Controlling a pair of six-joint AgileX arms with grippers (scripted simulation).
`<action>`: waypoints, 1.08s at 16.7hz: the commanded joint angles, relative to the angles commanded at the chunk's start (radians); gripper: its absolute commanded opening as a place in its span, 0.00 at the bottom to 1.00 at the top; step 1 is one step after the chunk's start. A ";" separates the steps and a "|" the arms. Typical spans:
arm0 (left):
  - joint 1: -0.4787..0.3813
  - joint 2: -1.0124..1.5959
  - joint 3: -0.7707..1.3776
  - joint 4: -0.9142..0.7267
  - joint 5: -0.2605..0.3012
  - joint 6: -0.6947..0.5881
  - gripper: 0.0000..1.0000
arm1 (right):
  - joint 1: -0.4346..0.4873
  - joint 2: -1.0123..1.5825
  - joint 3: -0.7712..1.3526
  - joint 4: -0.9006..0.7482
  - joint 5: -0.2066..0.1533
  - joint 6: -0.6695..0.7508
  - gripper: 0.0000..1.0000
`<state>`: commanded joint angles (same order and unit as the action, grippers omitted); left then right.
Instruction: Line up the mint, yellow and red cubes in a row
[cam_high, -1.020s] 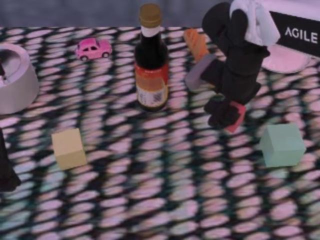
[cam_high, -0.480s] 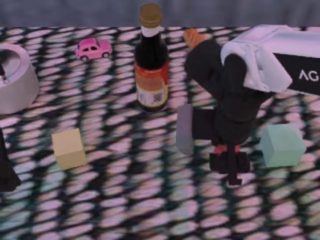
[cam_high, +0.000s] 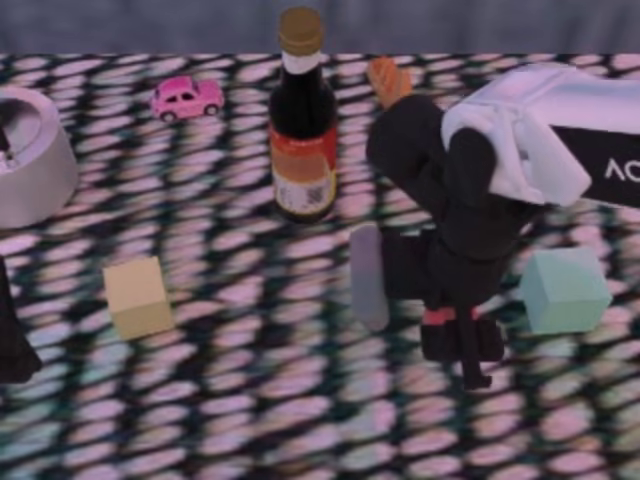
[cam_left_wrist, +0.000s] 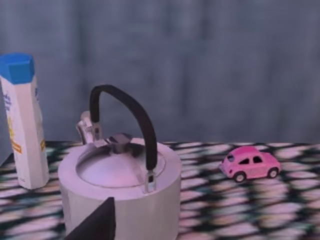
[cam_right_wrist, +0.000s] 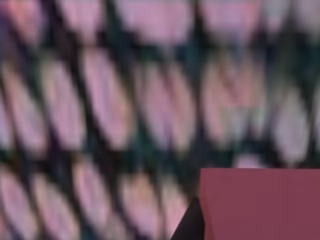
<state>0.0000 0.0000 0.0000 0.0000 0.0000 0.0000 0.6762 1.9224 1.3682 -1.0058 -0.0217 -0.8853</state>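
Observation:
My right gripper (cam_high: 460, 342) hangs low over the table's right half, shut on the small red cube (cam_high: 439, 316), of which only a sliver shows between the dark fingers. In the right wrist view the red cube (cam_right_wrist: 260, 205) fills the corner beside a black fingertip (cam_right_wrist: 192, 227). The pale mint cube (cam_high: 565, 290) rests on the cloth just right of this gripper. At the left side sits the pale yellow cube (cam_high: 138, 296). My left arm (cam_high: 12, 340) stays parked at the left edge.
A dark sauce bottle (cam_high: 303, 120) stands at the back centre, with an orange object (cam_high: 390, 82) to its right. A pink toy car (cam_high: 187, 97) and a grey kettle (cam_high: 30, 155) are at the back left. A blue-capped white bottle (cam_left_wrist: 22, 130) stands beside the kettle (cam_left_wrist: 120, 185).
My right arm has swung forward and slightly left, lowering the red cube from behind the mint cube to beside its left face. The cubes on the cloth have not moved.

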 joint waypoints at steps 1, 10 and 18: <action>0.000 0.000 0.000 0.000 0.000 0.000 1.00 | 0.001 0.008 -0.014 0.023 0.000 -0.001 0.00; 0.000 0.000 0.000 0.000 0.000 0.000 1.00 | 0.004 0.095 -0.144 0.243 0.000 0.000 0.00; 0.000 0.000 0.000 0.000 0.000 0.000 1.00 | 0.004 0.095 -0.144 0.243 0.000 0.000 0.45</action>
<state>0.0000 0.0000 0.0000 0.0000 0.0000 0.0000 0.6806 2.0178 1.2244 -0.7625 -0.0212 -0.8850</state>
